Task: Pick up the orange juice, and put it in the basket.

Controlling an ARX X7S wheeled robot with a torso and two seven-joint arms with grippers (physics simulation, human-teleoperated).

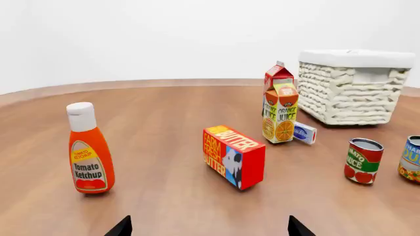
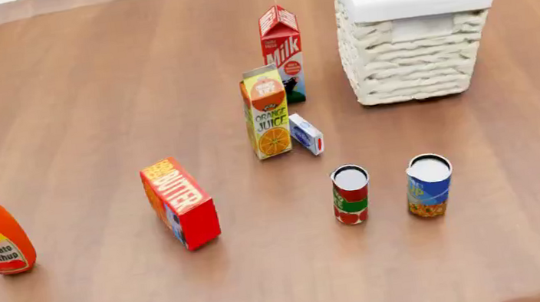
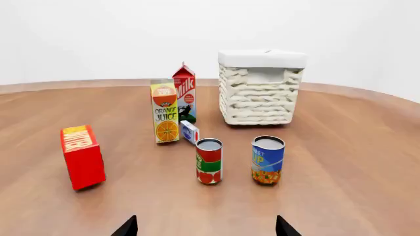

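The juice [image 2: 267, 112] stands upright on the wooden table [image 2: 89, 104], white wall behind, both grippers' fingertips spread, empty.

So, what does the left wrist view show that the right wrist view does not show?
Only the left wrist view shows the ketchup bottle and the butter box's printed front. Only the right wrist view shows the blue can whole and the milk carton's lettering. Both share the orange juice, the basket, the butter box, the red can, the small white box beside the juice, and open hand tips at the frame edge.
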